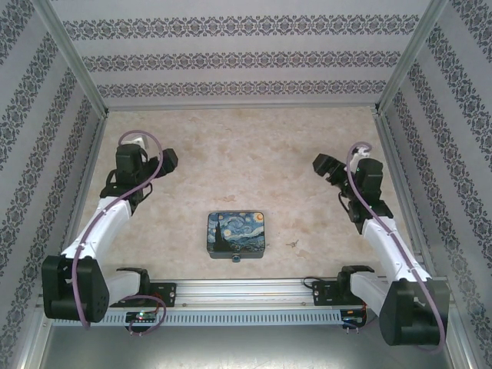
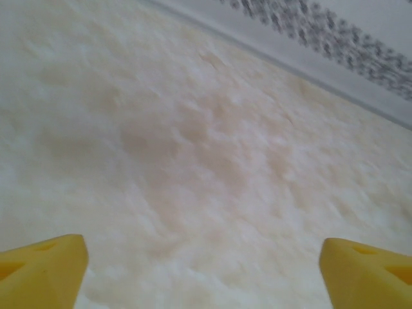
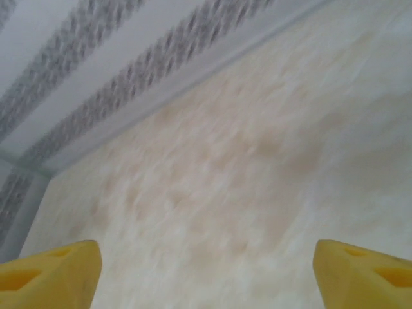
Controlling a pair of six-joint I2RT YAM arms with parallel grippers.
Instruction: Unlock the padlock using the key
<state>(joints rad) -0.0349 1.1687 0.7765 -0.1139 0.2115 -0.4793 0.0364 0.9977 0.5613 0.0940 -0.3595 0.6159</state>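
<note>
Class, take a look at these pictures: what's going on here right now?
Nothing is being handled yet. The left gripper and the right gripper both hang open above bare table, holding nothing. The painted box sits centrally near the arm bases, the tiny padlock by its near edge and the key on the table to its right.

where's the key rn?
In the top external view, the tiny dark-silvery metal key lies flat on the beige marbled table. It sits right of centre, a short gap to the right of the rectangular night-sky painted box.
</note>
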